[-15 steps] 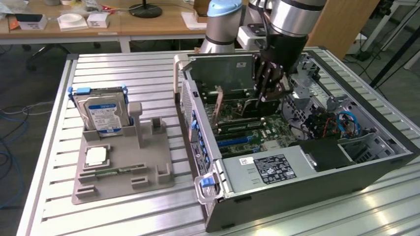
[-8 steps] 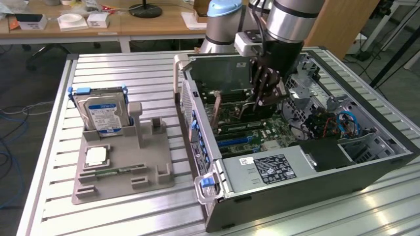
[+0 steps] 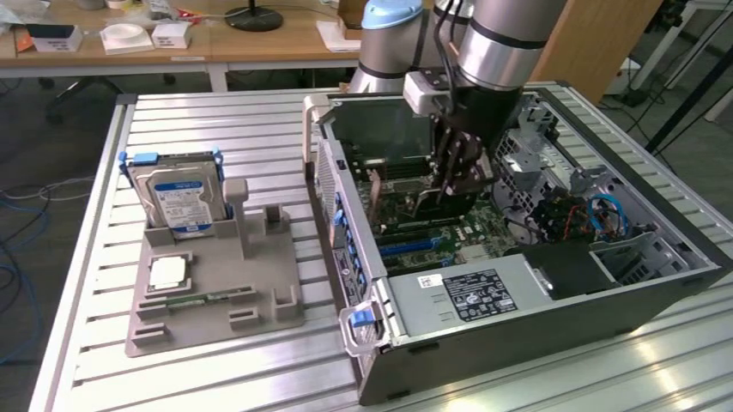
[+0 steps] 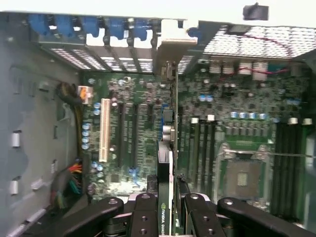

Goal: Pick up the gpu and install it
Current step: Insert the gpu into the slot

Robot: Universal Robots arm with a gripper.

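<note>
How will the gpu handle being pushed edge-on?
Probably stiff: the gpu is a thin, rigid-looking board, standing straight in the gripper. Likely to tilt sideways, being clamped near one edge only. Possibly fragile: a skewed push onto the motherboard could stress it.

gpu [image 4: 166, 170] stands on edge inside the case [image 4: 29, 123], seen edge-on: thin green board, black cooler on one face, NVIDIA label at the held end. Silver bracket [image 4: 170, 49] at the far end, against the case's rear slot wall. Card runs parallel to the expansion slots [image 4: 126, 133]. Clamped both sides by the gripper [image 4: 165, 217]. Can't tell if seated.
</note>
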